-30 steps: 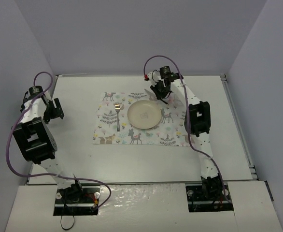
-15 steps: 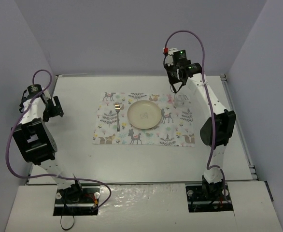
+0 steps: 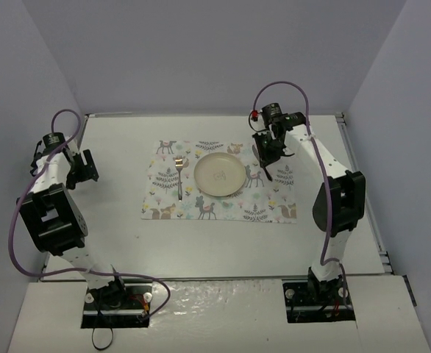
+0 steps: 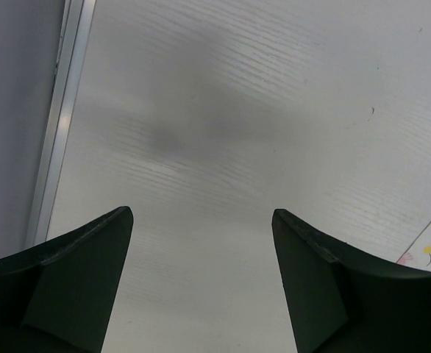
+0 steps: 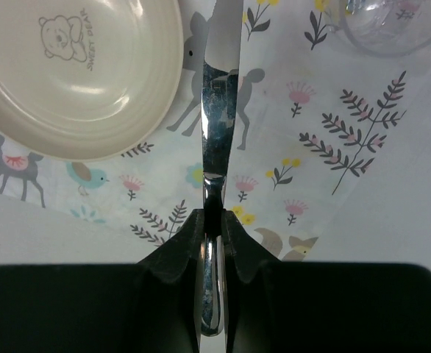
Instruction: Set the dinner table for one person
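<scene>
Right hand (image 5: 214, 220), clamped on the knife (image 5: 221, 110): we log it lowered from its high swing to just right of the plate (image 5: 76, 81), over the placemat (image 5: 296, 154) on the desk (image 3: 201, 243); laying-down seems next.

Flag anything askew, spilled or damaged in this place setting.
Nothing stands out. The placemat lies flat, the plate sits upright at its middle, the fork lies straight on its left, and the right gripper holds the knife above the placemat beside the plate.
</scene>
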`<action>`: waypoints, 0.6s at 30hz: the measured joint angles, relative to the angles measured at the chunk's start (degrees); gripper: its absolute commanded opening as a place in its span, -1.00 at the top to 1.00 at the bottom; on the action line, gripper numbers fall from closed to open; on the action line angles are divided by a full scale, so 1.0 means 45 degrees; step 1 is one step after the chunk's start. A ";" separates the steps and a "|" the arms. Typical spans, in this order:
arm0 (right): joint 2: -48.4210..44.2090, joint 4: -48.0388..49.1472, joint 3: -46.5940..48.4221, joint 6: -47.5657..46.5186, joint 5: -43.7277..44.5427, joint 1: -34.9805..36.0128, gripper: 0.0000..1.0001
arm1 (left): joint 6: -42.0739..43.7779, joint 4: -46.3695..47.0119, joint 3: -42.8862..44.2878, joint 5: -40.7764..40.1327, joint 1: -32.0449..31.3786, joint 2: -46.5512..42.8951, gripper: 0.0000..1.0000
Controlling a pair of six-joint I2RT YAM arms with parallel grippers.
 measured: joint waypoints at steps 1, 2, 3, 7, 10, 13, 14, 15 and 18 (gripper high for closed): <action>-0.0239 -0.0028 -0.0142 0.0072 -0.0088 -0.0009 1.00 | 0.0019 0.0015 -0.0091 0.0031 0.0000 -0.0052 -0.47; -0.0437 -0.0076 -0.0297 0.0151 -0.0164 -0.0033 1.00 | 0.0058 0.0031 -0.0186 0.0067 0.0000 -0.0111 -0.47; -0.0545 -0.0161 -0.0443 0.0237 -0.0240 -0.0052 1.00 | 0.0106 0.0025 -0.0265 0.0086 0.0000 -0.0187 -0.47; -0.0648 -0.0368 -0.1407 0.0581 -0.0510 -0.0208 1.00 | 0.0238 0.0090 -0.0639 0.0147 0.0000 -0.0680 -0.47; -0.0641 -0.0495 -0.2344 0.0874 -0.0672 -0.0293 1.00 | 0.0312 0.0146 -0.0830 0.0181 0.0000 -0.1062 -0.47; -0.0635 -0.0516 -0.3059 0.1113 -0.0773 -0.0355 1.00 | 0.0360 0.0165 -0.1015 0.0183 0.0000 -0.1339 -0.47; -0.0633 -0.0476 -0.3223 0.1180 -0.0792 -0.0357 1.00 | 0.0397 0.0184 -0.1086 0.0183 0.0000 -0.1419 -0.47; -0.0633 -0.0392 -0.3393 0.1257 -0.0802 -0.0357 1.00 | 0.0440 0.0203 -0.1158 0.0183 0.0000 -0.1495 -0.47; -0.0636 0.0151 -0.3916 0.1538 -0.0793 -0.0354 1.00 | 0.0583 0.0208 -0.1342 0.0193 0.0000 -0.1710 -0.47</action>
